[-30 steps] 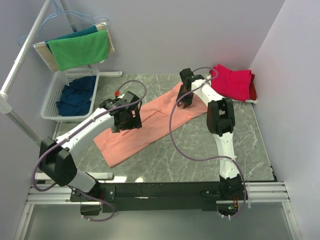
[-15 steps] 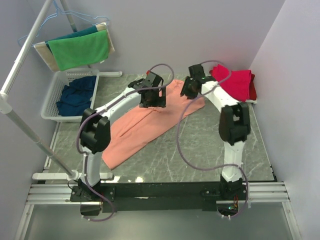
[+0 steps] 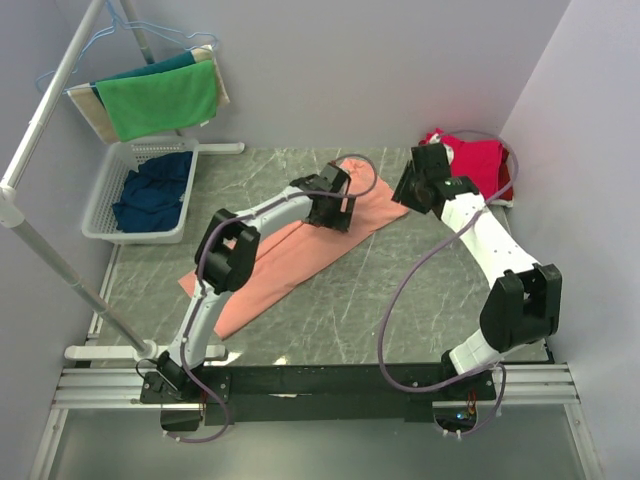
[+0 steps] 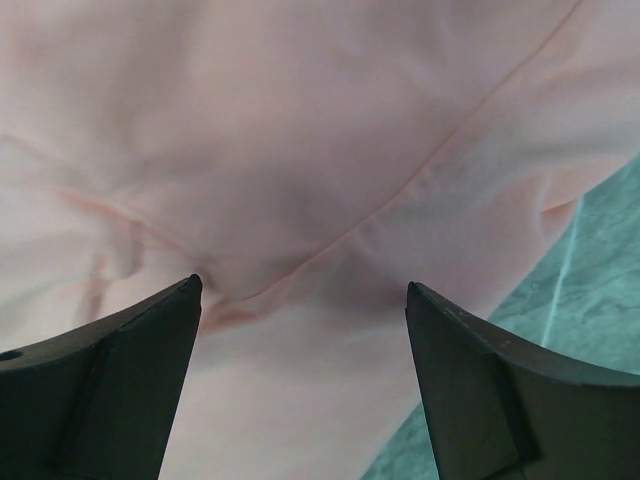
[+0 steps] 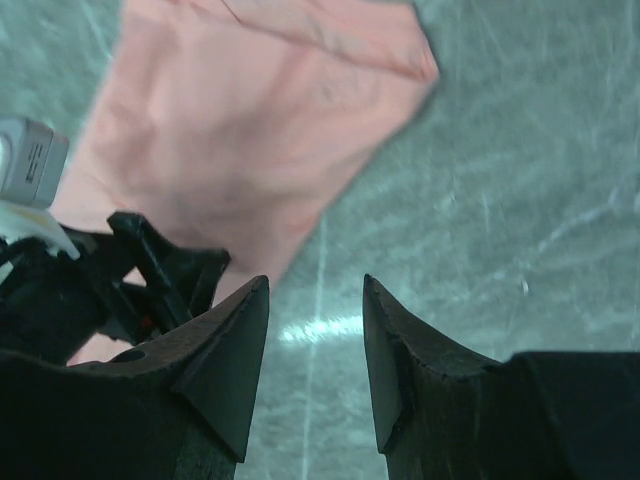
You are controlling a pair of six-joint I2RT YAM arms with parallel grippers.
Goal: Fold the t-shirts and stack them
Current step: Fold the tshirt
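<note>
The salmon-orange t-shirt [image 3: 290, 250] lies as a long folded strip slanting across the table. My left gripper [image 3: 330, 210] hovers over its far right part, open and empty; in the left wrist view the shirt [image 4: 300, 150] fills the frame between the spread fingers [image 4: 130, 390]. My right gripper [image 3: 412, 190] is open and empty, just off the shirt's far right end, above bare table; its view shows the shirt's end [image 5: 260, 130] and the left gripper [image 5: 130, 280]. Folded crimson-pink and red t-shirts [image 3: 470, 165] sit at the back right. Navy t-shirts [image 3: 152, 195] lie in the basket.
A white basket [image 3: 100, 215] stands at the back left, under a rack with green [image 3: 160, 100], teal and beige cloths on a hanger. Walls close in at the back and right. Grey marble table [image 3: 400, 300] lies in front of the shirt.
My left gripper has travelled along the shirt from its near-left half to its far right part. My right gripper has swung right, off the shirt, toward the red stack.
</note>
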